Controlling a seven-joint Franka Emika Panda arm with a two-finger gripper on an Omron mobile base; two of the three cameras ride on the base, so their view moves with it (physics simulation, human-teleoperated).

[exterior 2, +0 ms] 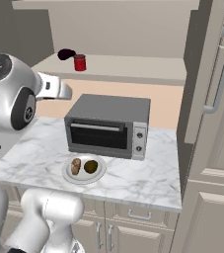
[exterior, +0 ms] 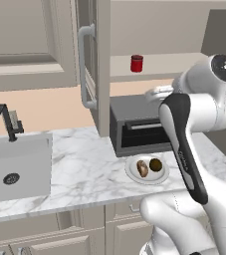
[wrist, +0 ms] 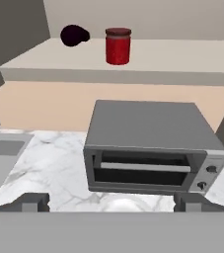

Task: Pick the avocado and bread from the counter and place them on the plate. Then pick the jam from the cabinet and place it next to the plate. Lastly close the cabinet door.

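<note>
- Jam [wrist: 118,46] stands upright on the cabinet [exterior 2: 133,66] shelf, near the front edge, with a dark round thing [wrist: 74,35] beside it.
- Bread [exterior 2: 76,166] and avocado [exterior 2: 91,166] lie side by side on the plate [exterior 2: 84,179], so the jam looks like the next job.
- Gripper [wrist: 111,202] fingers are wide apart and hold nothing, ready for the jar.
- Toaster oven [exterior 2: 108,123] sits under the shelf, so the arm has to reach over it.
- Cabinet door [exterior: 92,64] hangs open.
- Surface [exterior 2: 148,173] beside the plate has bare room.

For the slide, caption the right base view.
Bread and avocado sit on the plate; jam waits on the cabinet shelf.
</note>
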